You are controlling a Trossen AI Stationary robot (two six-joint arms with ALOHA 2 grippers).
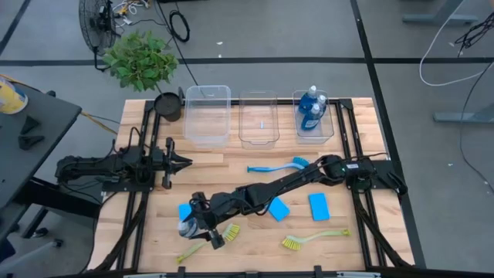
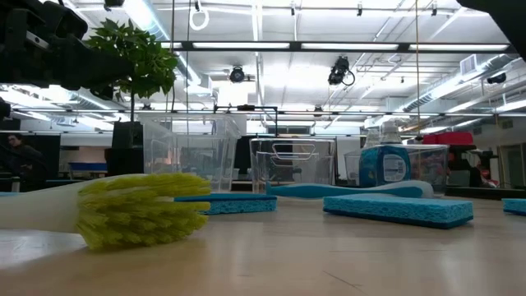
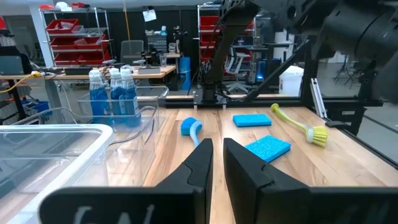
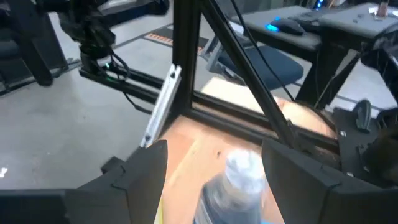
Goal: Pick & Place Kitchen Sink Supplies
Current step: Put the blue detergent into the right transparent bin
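Observation:
A small blue bottle (image 1: 185,228) with a pale cap (image 4: 244,169) is at the table's near left, beside a blue sponge (image 1: 185,210). My right gripper (image 1: 197,224) reaches across the table to it. The fingers (image 4: 214,148) are open, one on either side of the cap. A yellow-green brush (image 1: 210,241) lies just in front of the bottle. Another yellow-green brush (image 1: 312,238), a blue brush (image 1: 278,166) and two blue sponges (image 1: 279,208) (image 1: 318,206) lie on the wood. My left gripper (image 1: 184,162) waits at the left, shut (image 3: 217,155). My right gripper has the bottle's cap (image 4: 244,169) between its fingers, coming slanting down from the table's right. Bare table shows between the cap and one finger (image 4: 149,177). The picture's edge cuts off the bottle's body, so I cannot tell whether a finger touches it.
Three clear bins stand along the far edge (image 1: 208,114) (image 1: 258,117). The right bin (image 1: 328,127) holds blue bottles (image 1: 311,106). A potted plant (image 1: 143,58) is at the far left corner. Black frame rails run along both table sides.

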